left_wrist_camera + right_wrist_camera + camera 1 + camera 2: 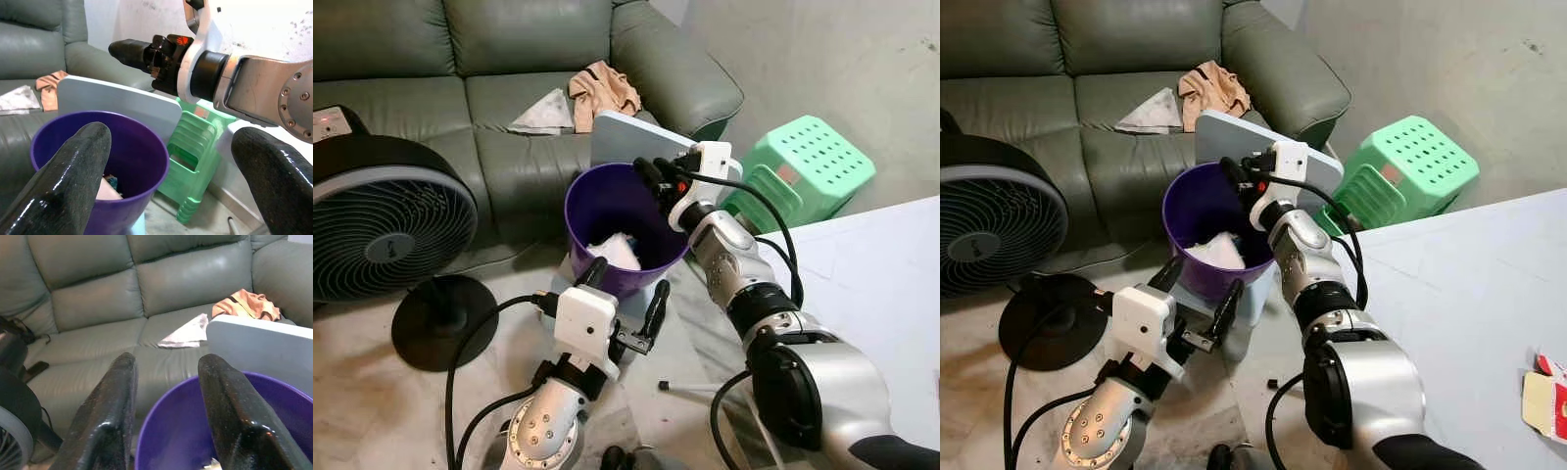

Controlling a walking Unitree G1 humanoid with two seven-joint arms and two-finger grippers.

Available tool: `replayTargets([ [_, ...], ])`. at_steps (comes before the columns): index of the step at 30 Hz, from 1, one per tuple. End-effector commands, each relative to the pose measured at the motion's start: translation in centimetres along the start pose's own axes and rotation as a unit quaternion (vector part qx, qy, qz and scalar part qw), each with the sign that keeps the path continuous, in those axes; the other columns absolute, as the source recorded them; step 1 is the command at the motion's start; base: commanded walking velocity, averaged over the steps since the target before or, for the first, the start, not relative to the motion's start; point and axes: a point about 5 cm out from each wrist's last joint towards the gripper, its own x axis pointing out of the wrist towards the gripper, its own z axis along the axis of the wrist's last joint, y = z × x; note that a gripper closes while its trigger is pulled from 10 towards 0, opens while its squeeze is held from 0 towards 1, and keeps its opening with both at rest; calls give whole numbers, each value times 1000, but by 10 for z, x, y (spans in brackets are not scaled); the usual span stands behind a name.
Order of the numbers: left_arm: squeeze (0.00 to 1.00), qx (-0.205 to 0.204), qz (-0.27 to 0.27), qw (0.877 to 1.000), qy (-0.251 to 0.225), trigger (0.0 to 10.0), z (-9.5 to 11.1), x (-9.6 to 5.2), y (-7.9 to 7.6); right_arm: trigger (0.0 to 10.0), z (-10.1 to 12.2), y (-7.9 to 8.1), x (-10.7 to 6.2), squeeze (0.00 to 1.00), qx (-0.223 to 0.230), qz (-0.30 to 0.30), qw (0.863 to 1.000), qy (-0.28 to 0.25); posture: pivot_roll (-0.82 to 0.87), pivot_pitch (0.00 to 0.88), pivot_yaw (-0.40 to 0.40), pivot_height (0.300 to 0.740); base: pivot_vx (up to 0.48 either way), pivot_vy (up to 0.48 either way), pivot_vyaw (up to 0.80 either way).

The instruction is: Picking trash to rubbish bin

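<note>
Left end effector (626, 289): fingers apart, empty, low before the bin.
Floor (372, 392): pale marble.
Counter (1469, 294): white, right.
Rubbish bin (607, 211): purple, white trash (617, 252) inside.
Right end effector (648, 174): above rim, fingers parted, empty.
Sofa (509, 59): green, behind.

Purple bin (625, 220) under black right gripper (649, 175), white paper (616, 251) inside. Grey-green sofa (499, 59) beyond; tan cloth (603, 90) on it. Mint-green stool (808, 166), dotted holes, beside gripper. Black fan (386, 230).
</note>
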Motion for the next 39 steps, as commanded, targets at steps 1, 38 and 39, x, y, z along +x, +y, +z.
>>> replayTargets([
  [1, 0, -7, -3, 1000, 2, 10000, 0, 1, -2, 10000, 13, -5, -1, 1000, -5, 3, 999, -37, 153, 223, -227, 740, 0, 0, 0],
  [38, 0, 32, 138, 990, -22, 10000, 21, 74, 133, 10000, 19, -57, -131, 0, -172, -194, 962, -91, -46, 57, 12, 740, 0, 0, -38],
  [39, 0, 31, 136, 990, -19, 10000, 19, 74, 131, 10000, 18, -55, -133, 0, -177, -194, 961, -87, -43, 58, 12, 740, 0, 0, -719],
])
